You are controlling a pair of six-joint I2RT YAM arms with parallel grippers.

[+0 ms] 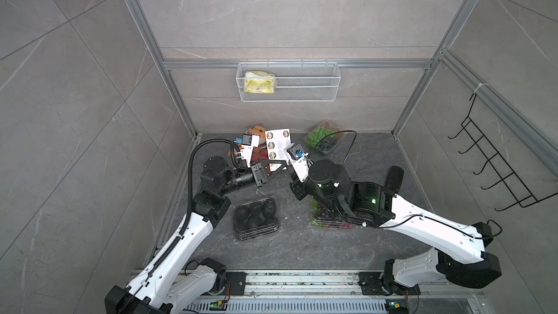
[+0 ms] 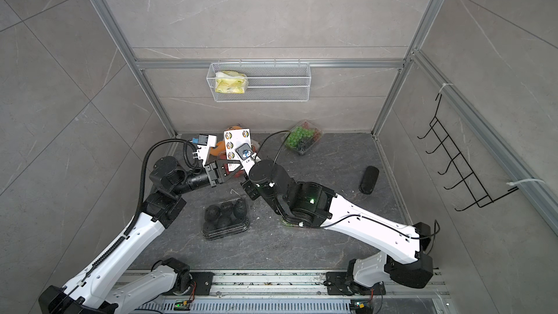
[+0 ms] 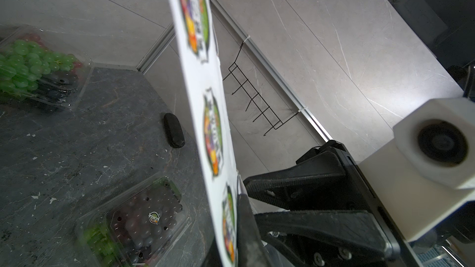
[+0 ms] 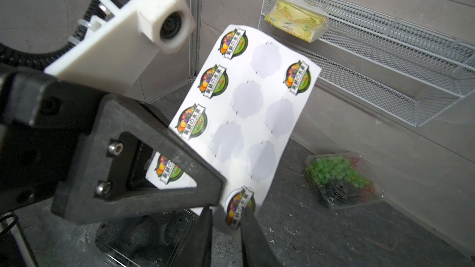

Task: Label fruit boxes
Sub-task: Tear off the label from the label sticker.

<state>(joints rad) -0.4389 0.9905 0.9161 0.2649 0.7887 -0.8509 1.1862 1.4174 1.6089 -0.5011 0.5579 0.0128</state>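
Mid-air peel between the two arms.

Left claw point(image 4: 219, 193) is clamped shut on the glossy white paper sticker sheet point(image 4: 259, 93); right claw point(image 4: 226, 227) straddles a round printed fruit sticker point(image 4: 239, 205) at its edge, jaws narrow, grip unclear. The thin sticker may crease or tear if pinched askew; the slick sheet may slip. The clear plastic clamshell of dark rounded fruits point(image 1: 255, 215) sits beneath the claws.

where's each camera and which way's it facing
Top views: overhead, looking down at the floor; left arm and right arm show.
Left wrist: on left arm, facing the sticker sheet edge-on; left claw shows.
Right wrist: on right arm, facing the sheet's printed side; right claw and left claw show.
Shared: both wrist views show the green grape box.
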